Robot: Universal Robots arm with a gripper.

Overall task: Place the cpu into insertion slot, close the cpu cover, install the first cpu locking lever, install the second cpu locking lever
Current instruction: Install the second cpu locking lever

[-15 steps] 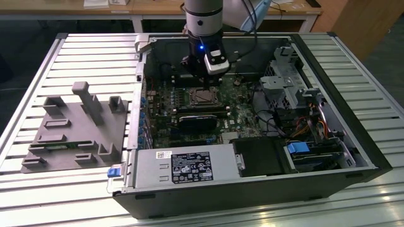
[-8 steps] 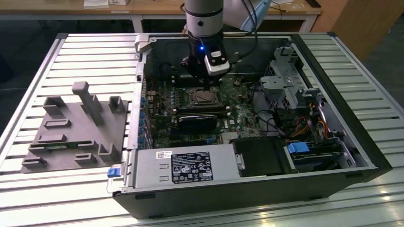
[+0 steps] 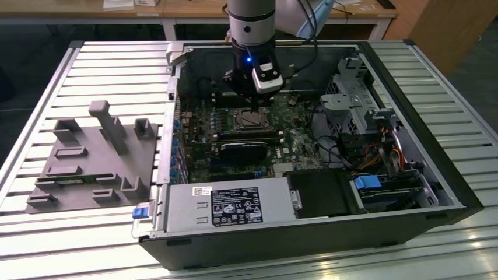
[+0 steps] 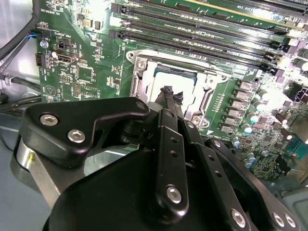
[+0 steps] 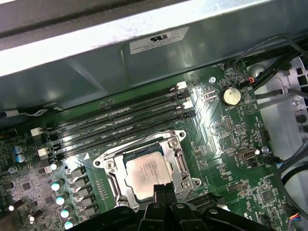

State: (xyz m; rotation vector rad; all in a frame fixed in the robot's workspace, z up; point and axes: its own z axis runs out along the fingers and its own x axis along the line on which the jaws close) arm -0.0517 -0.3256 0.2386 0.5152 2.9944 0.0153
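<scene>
Gripper (image 5: 162, 191) fingertips together, empty, over cpu (image 5: 144, 174); slatted table (image 3: 46, 105), wooden desk (image 3: 195, 9) behind.

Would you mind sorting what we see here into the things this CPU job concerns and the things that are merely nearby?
Part of the job:
- cpu, lying in the insertion slot
- cpu cover, down around the chip
- gripper, fingertips together just over the socket's edge

Merely nearby:
- memory slots
- coin battery
- power supply box
- grey fixture block outside the case
</scene>
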